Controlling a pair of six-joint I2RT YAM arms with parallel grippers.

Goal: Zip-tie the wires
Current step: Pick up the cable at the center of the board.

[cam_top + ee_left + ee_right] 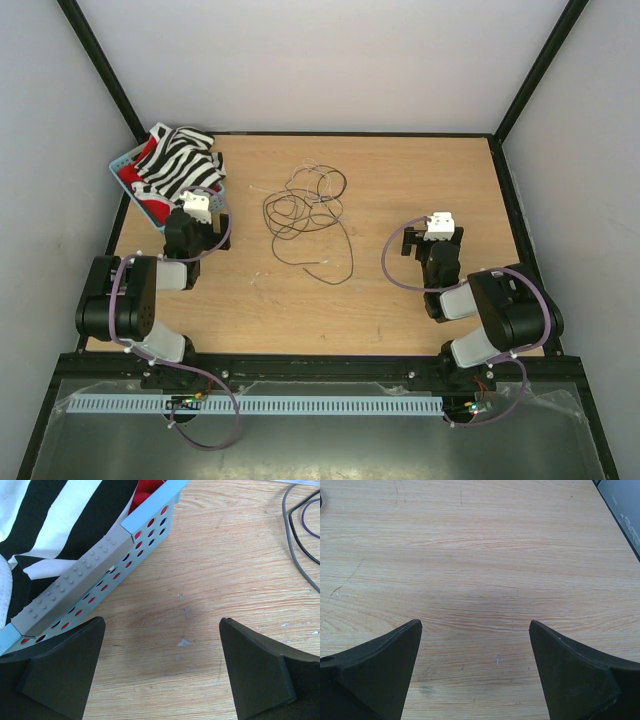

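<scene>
The wires [308, 218] lie as a loose tangle of thin dark and pale strands on the wooden table, in its middle toward the back. A few of their loops [300, 530] show at the right edge of the left wrist view. My left gripper [200, 207] sits left of the tangle, beside the basket, open with bare wood between its fingers [162, 625]. To the right of the tangle my right gripper [440, 225] is open over bare table [476, 625]. A pale zip tie lies at the left of the tangle.
A pale blue perforated basket [140, 195] at the back left holds zebra-striped cloth [185, 165] and something red; its wall [145, 535] is just ahead of my left fingers. Black frame rails edge the table [400, 300], with grey walls around.
</scene>
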